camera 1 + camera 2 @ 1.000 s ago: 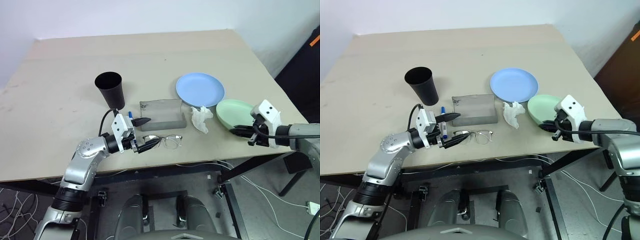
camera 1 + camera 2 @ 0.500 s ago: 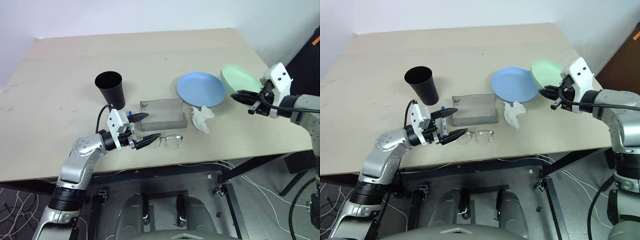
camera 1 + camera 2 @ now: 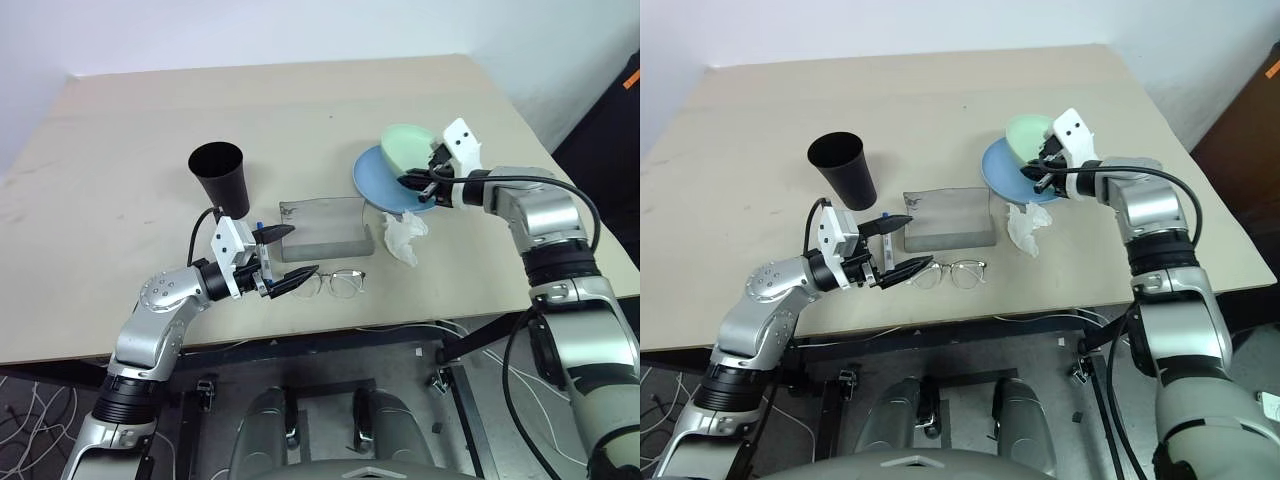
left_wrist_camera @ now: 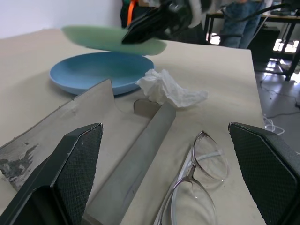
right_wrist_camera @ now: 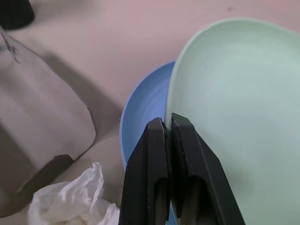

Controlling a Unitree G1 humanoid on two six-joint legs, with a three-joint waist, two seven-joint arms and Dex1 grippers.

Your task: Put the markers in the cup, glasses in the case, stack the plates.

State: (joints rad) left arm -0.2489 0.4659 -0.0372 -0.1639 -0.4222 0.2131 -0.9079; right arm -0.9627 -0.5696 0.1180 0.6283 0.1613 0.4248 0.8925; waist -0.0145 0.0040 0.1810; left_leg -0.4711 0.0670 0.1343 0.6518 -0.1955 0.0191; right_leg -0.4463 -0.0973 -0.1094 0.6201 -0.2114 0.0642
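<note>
No brand or legible writing on anything here. The black cup (image 3: 220,178) is plain; the one marker (image 3: 261,231) I can find has its blue cap poking out behind my left gripper (image 3: 287,257), its label unreadable and the white barrel showing between the gripper's fingers. I cannot pick out a second marker.

My right gripper (image 3: 412,182) is clamped tight on the rim of the mint green plate (image 3: 408,147). Right wrist view: the two black fingers (image 5: 157,154) pinch the plate edge between them, no gap. The plate hangs tilted above the light blue plate (image 3: 382,183), overlapping its far-right part; I cannot tell if the two touch. The blue plate lies flat on the table (image 3: 120,120), partly covered by the green one.

My left gripper stands wide apart and empty, held level just above the table. One finger points over the near-left corner of the grey case (image 3: 325,228), the other toward the left lens of the glasses (image 3: 334,284). Neither touches. Glasses lie just in front of the case, near the table's front edge, just off my lower fingertip. In the left wrist view they are cut off at the frame edge.

The case lid is up; its inside is hard to make out. A crumpled white tissue (image 3: 404,236) sits between the case and the blue plate, just in front of the plate. The cup stands upright behind my left gripper, to the left of the case.
</note>
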